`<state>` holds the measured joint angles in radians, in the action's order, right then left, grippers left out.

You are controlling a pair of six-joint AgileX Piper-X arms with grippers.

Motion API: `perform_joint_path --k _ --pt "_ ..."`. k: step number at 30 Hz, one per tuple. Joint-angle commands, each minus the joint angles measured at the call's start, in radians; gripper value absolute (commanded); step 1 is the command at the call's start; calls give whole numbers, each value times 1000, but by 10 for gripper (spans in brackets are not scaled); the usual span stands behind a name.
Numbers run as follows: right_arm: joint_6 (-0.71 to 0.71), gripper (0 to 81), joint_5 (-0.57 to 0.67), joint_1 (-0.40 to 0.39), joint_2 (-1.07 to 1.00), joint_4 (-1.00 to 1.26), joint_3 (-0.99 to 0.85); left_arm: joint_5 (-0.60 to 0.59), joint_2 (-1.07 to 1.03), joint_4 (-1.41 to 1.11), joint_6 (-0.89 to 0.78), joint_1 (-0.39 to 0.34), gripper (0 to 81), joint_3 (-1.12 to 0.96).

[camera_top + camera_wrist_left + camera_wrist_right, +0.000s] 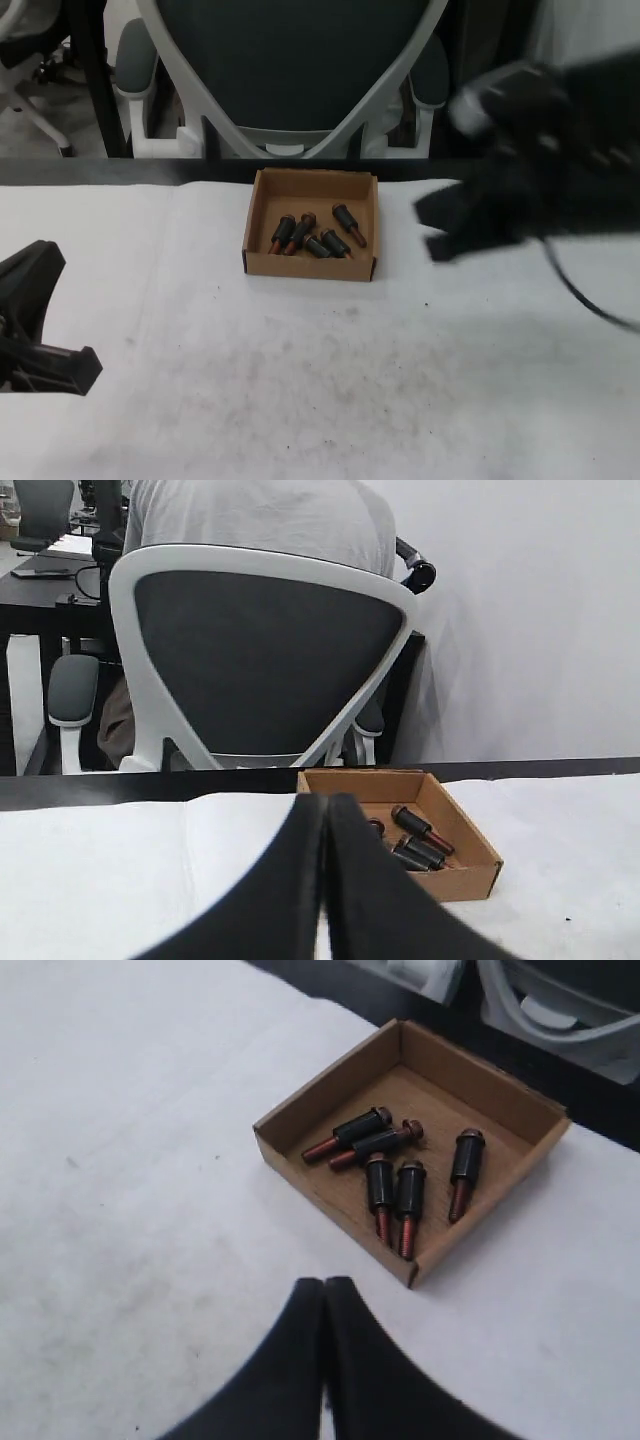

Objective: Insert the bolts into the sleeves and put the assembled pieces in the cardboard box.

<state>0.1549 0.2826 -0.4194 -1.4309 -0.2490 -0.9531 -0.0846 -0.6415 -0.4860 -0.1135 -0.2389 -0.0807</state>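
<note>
Cardboard box (430,1085) holds five sleeved bolts (379,1182), lying loose (light, stiff, apt to roll); I'd pinch one across its black sleeve (466,1160). My left pincer (325,880) and right pincer (325,1360) are both closed, empty, clear of the box.

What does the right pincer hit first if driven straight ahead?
Likely the near wall of the cardboard box: the shut right pincer aims at it across the white cover. Depth is unclear; it might touch the cover first.
</note>
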Motion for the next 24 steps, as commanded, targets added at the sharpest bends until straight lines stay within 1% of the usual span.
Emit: perform_joint_path --k 1,4,6,9,12,15,19,20,22,24 --pt "-63 3 -72 5 295 183 275 -26 10 -4 9 -3 8 -4" --pt "-102 3 -134 5 482 216 411 -92 11 -4 9 -3 8 -4" --pt "-112 3 -143 5 622 217 491 -129 11 13 9 -3 8 -4" --pt "-119 3 -153 5 805 181 583 -127 43 95 -6 -3 8 -6" --pt "-170 3 -208 5 987 96 645 -127 126 192 -43 -3 8 -6" --pt "-177 3 -283 5 1178 -51 676 -86 264 281 -3 -3 8 -8" --pt "-174 3 -392 5 1395 -257 683 4 482 551 23 -3 8 -26" --pt "-174 3 -408 5 1431 -308 683 18 525 593 4 -3 8 -30" --pt "-180 3 -427 5 1431 -391 678 16 621 641 2 -3 8 -34" --pt "-211 3 -420 3 1431 -414 662 16 642 695 3 -5 8 -41"
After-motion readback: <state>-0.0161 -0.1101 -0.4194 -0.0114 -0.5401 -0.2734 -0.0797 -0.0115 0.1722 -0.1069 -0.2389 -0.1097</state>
